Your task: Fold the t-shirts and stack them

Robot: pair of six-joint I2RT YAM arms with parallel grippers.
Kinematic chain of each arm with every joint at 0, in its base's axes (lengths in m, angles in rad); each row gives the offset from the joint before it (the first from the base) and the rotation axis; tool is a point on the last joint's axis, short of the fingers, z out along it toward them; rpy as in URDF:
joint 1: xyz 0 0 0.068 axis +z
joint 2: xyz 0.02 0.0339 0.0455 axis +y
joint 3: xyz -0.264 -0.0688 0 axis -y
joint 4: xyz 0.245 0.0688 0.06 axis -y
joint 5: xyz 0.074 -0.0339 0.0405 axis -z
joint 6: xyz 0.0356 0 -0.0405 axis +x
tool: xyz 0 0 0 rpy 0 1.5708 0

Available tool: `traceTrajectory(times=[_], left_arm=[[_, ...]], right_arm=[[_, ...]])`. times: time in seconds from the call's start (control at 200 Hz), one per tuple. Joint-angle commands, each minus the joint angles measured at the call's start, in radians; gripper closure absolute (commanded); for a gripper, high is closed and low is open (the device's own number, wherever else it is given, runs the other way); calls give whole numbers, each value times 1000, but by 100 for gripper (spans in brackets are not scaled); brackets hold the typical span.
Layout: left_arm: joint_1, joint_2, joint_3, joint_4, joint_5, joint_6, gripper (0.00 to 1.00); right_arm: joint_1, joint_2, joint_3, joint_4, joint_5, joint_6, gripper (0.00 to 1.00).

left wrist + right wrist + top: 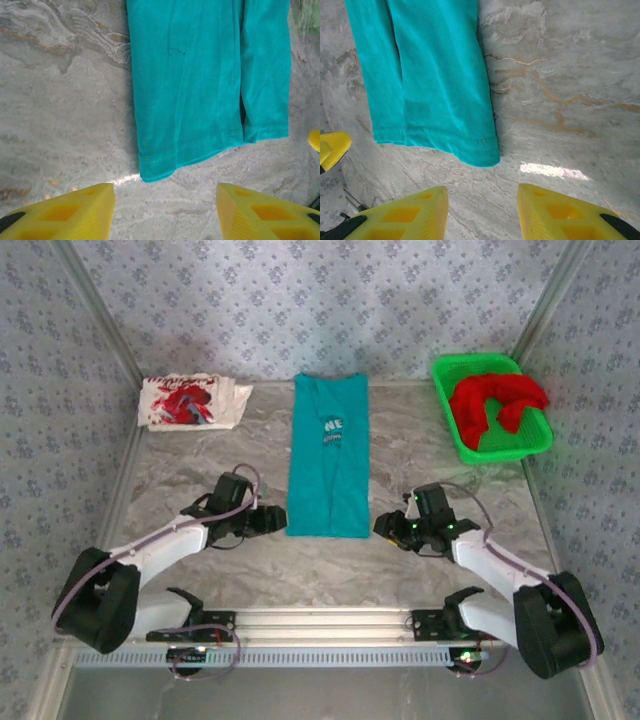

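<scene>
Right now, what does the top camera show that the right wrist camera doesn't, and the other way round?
Top camera adds: the white shirt with red print, the red shirt in the green basket, and the teal shirt with its white lettering. Right wrist adds: the stitched seam along the teal hem, up close. Both: the teal shirt's near end flat on the marble table, with the open, empty right claw just short of it.

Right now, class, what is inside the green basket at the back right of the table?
A crumpled red t-shirt lies in the green basket, with bare green floor showing around it. Whether anything lies beneath the shirt cannot be seen, because the cloth covers that part.
</scene>
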Motion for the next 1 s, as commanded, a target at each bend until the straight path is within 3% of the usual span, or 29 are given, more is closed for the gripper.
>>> traceTrajectory(times=[0.0,0.135,0.375,0.625,0.994], left_arm=[[-22,51,0,71,26,-16,47],[-39,74,18,91,30,-24,53],[-58,126,47,45,0,-18,55],[-57,183,93,-16,-42,9,55],[-95,249,120,44,-10,-29,60]], right_arm=[[3,58,15,88,-37,-3,57],[6,122,7,170,-56,11,57],[18,177,-4,243,-48,33,58],[14,165,0,228,-23,27,59],[8,202,-5,242,-21,22,60]])
